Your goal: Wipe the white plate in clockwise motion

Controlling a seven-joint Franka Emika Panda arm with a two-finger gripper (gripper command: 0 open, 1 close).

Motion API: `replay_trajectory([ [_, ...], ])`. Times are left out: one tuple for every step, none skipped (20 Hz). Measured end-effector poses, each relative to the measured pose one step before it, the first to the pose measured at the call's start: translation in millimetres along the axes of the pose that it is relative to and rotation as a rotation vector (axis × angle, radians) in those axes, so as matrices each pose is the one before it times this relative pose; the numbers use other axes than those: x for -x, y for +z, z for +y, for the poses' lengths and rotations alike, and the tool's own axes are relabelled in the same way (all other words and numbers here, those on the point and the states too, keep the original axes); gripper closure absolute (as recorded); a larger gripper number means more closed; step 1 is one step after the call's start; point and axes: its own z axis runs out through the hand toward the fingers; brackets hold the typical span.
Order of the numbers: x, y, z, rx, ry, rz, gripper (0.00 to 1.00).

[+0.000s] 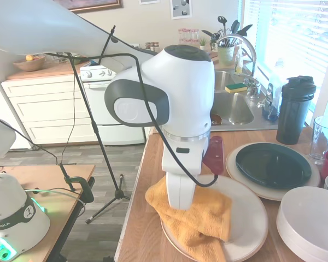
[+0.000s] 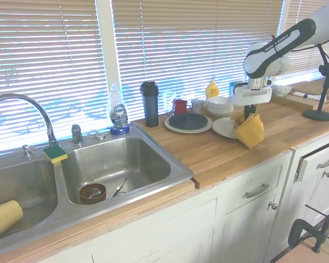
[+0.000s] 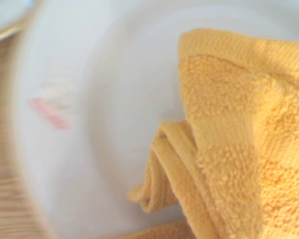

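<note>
The wooden counter [image 1: 147, 218] carries the white plate [image 1: 250, 218] near its front edge, just beside the dark green plate [image 1: 272, 164]. An orange towel [image 1: 199, 218] lies across the white plate and hangs over its rim toward the counter edge. The gripper [image 2: 251, 109] stands over the towel and pinches the cloth. Sound wiping calls for steady downward pressure and circles kept inside the rim. Room is tight toward the stacked white bowls [image 1: 311, 224]; the reddish mark [image 3: 50, 113] remains uncovered.
</note>
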Motion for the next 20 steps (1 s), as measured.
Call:
replay_trajectory([
  [4.75,0.46,-4.45,-0.00218,-0.00647,-0.0023,1.0],
  [4.09,0.65,-4.48,-0.00236,-0.0056,-0.00264,1.0],
  [3.15,0.3,-4.51,-0.00187,-0.00406,-0.00151,1.0],
  [1.42,0.57,-3.9,-0.00121,-0.00113,0.00006,1.0],
  [-0.34,0.98,-4.39,-0.00229,-0.00048,-0.00071,1.0],
  [-1.14,1.54,-4.92,-0.00241,-0.0003,-0.00039,1.0],
  [-2.26,0.44,-5.8,-0.00416,0.00119,0.00309,1.0],
  [-2.19,0.26,-6.41,-0.00405,0.00097,0.00345,1.0],
  [-0.81,-0.89,-7.08,-0.00466,-0.00236,0.00372,1.0],
  [0.7,-2.26,-7.88,-0.00665,-0.00523,0.00497,1.0],
  [1.92,-3.69,-8.27,-0.00809,-0.0067,0.00549,1.0],
  [3.1,-4.76,-8.48,-0.00829,-0.00624,0.0049,1.0],
  [4.53,-5.62,-8.58,-0.00775,-0.00733,0.00417,1.0],
  [5.36,-6.05,-8.85,-0.00827,-0.00628,0.00395,1.0],
  [5.78,-6.16,-8.58,-0.00627,-0.00736,0.00187,1.0],
  [6.22,-5.85,-8.62,-0.00626,-0.00754,0.00177,1.0],
  [6.91,-4.58,-8.6,-0.00443,-0.00656,0.0,1.0],
  [6.83,-3.62,-8.33,-0.00402,-0.00521,-0.00049,1.0],
  [7.3,-1.62,-7.58,-0.00276,-0.00715,-0.00122,1.0],
  [8.69,-0.44,-8.05,-0.00175,-0.00806,-0.00284,1.0],
])
